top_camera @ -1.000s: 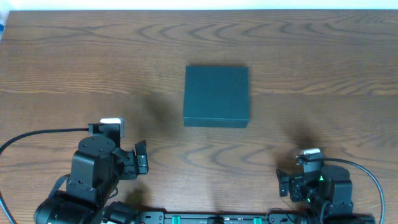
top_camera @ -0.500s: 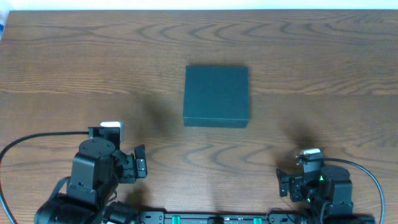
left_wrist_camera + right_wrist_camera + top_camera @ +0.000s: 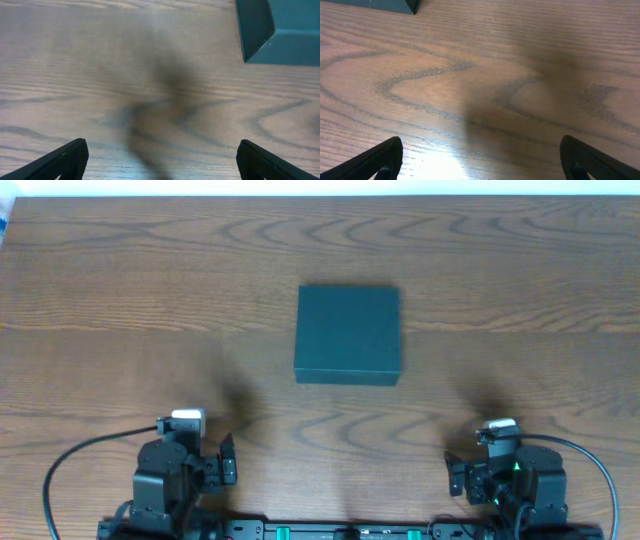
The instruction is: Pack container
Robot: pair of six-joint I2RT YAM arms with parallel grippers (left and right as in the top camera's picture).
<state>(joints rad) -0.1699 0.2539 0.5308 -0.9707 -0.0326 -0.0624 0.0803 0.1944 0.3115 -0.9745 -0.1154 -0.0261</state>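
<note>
The container (image 3: 348, 335) is a dark teal square box with its lid down, lying flat at the middle of the wooden table. One of its corners shows at the upper right of the left wrist view (image 3: 285, 30), and a sliver of it at the top left of the right wrist view (image 3: 370, 5). My left gripper (image 3: 161, 156) is open over bare wood, well short of the box and to its left. My right gripper (image 3: 481, 156) is open too, over bare wood near the front edge, with nothing between its fingers.
The left arm (image 3: 180, 475) and the right arm (image 3: 510, 475) sit folded at the table's near edge, with cables trailing from both. Wood-grain tabletop (image 3: 120, 280) surrounds the box on all sides.
The left arm has pulled back toward the near edge and shifted slightly right. The right arm and the container have not moved.
</note>
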